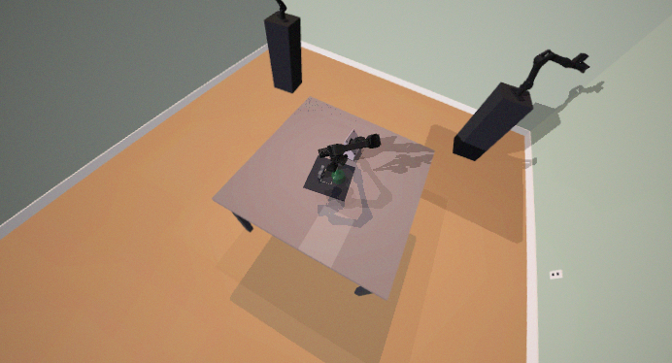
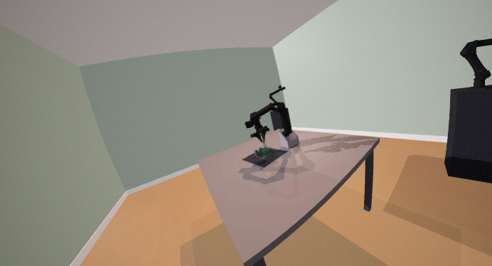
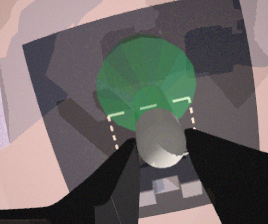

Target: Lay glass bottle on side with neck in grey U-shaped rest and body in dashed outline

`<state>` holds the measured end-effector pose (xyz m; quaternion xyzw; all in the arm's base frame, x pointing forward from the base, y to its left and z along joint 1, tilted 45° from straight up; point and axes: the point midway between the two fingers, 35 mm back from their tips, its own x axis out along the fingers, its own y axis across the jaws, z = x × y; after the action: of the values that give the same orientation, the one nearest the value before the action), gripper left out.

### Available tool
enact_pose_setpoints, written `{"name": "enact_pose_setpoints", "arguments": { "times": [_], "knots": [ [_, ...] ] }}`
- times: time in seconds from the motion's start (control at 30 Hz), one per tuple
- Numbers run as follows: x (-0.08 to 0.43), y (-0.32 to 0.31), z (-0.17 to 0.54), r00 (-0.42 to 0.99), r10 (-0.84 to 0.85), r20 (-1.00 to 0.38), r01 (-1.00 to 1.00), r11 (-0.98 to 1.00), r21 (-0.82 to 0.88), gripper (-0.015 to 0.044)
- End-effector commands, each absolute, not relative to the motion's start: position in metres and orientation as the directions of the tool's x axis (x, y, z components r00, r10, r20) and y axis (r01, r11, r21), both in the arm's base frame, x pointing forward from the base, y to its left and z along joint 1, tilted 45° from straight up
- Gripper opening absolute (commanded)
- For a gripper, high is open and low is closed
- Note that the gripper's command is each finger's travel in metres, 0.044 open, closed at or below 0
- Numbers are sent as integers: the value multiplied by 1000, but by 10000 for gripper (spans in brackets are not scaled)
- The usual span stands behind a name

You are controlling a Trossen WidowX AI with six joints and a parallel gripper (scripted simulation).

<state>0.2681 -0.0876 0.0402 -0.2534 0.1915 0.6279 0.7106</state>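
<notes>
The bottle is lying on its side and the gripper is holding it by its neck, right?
Not quite: the bottle isn't lying on its side. The exterior view shows it roughly upright, neck up. The gripper is indeed holding its neck.

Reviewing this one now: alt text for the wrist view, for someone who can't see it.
The jaws are shut on the pale neck of a green glass bottle, seen from above its top. Below lie a dark mat and part of a dashed outline.
</notes>
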Motion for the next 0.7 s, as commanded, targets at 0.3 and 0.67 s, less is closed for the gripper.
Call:
{"name": "enact_pose_setpoints", "arguments": {
  "times": [0.3, 0.67],
  "knots": [
    [269, -101, 26, 140, 799, -585, -989, 88, -117, 109],
    [270, -109, 15, 145, 807, -572, -989, 100, -110, 109]
  ]
}}
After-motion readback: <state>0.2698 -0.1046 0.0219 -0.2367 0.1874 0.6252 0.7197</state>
